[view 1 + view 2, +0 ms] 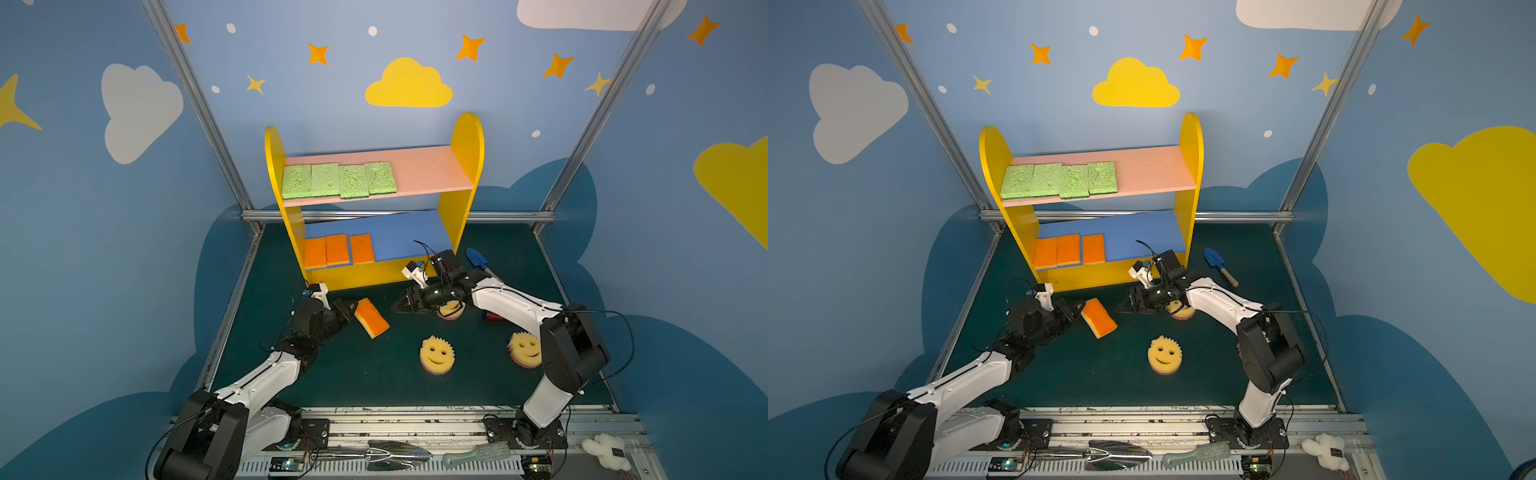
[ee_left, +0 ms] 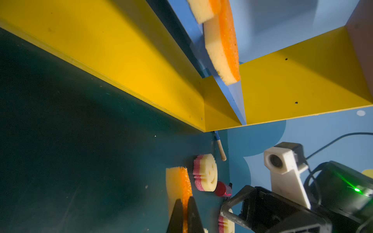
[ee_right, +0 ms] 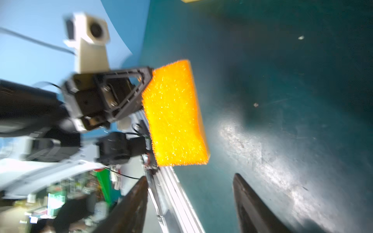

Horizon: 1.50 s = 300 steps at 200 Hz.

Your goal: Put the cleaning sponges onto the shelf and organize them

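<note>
The shelf (image 1: 467, 137) (image 1: 1190, 137) stands at the back. Several green sponges (image 1: 338, 180) lie in a row on its pink board. Three orange-topped sponges (image 1: 336, 249) lie on the blue board. In front of the shelf, my left gripper (image 1: 351, 309) (image 1: 1077, 309) (image 2: 184, 199) is shut on the edge of another orange-topped sponge (image 1: 372, 318) (image 1: 1099, 318) (image 2: 177, 181) (image 3: 173, 113), which is tilted. My right gripper (image 1: 399, 307) (image 3: 189, 177) is open and empty, pointing at it. One smiley sponge (image 1: 451, 309) lies under the right arm. Two others (image 1: 436, 355) (image 1: 524, 349) lie nearer the front.
A blue toy shovel (image 1: 478, 259) lies right of the shelf. A small red object (image 1: 494, 318) sits under the right arm. On the front rail lie a metal trowel (image 1: 395, 455), a brush (image 1: 478, 453) and a white plush (image 1: 604, 451).
</note>
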Available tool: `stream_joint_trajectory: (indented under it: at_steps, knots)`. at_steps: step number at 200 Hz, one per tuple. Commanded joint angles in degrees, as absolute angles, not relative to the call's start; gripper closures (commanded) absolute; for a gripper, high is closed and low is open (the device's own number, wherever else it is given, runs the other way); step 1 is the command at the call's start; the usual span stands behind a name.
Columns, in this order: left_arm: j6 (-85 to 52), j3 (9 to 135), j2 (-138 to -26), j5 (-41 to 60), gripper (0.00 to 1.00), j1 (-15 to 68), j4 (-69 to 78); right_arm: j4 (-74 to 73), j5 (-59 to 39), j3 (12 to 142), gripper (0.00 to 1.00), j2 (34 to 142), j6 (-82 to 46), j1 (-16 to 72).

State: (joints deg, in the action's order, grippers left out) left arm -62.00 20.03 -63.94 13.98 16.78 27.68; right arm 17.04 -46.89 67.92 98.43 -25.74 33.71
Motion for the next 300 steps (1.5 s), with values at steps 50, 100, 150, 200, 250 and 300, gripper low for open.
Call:
stream_joint_trajectory:
  at_steps: [50, 100, 150, 200, 250, 300]
  knots:
    - [-67.03, 21.30, -64.97, 22.05, 0.97, 11.70, 40.96, -5.26, -62.10, 63.19, 0.34, 100.73, -38.66, 31.90]
    - [-67.47, 21.71, -64.40, 20.97, 0.97, 11.16, 42.56, -10.21, -62.58, 63.81, 0.35, 103.12, -42.28, 32.68]
    - [-69.25, 21.78, -65.74, 19.94, 0.97, 11.03, 46.79, -12.98, -62.78, 64.33, 0.41, 104.89, -44.38, 33.81]
    - [-69.69, 21.88, -67.28, 19.78, 0.97, 10.99, 48.94, -13.90, -62.62, 64.72, 0.50, 105.61, -45.44, 34.63]
    - [-69.70, 22.17, -67.49, 19.68, 0.97, 11.00, 49.13, -15.32, -62.67, 65.30, 0.71, 106.41, -46.88, 34.82]
    - [-69.97, 21.56, -68.50, 20.22, 0.97, 11.02, 50.01, -16.13, -62.02, 65.65, 0.92, 106.79, -47.90, 34.80]
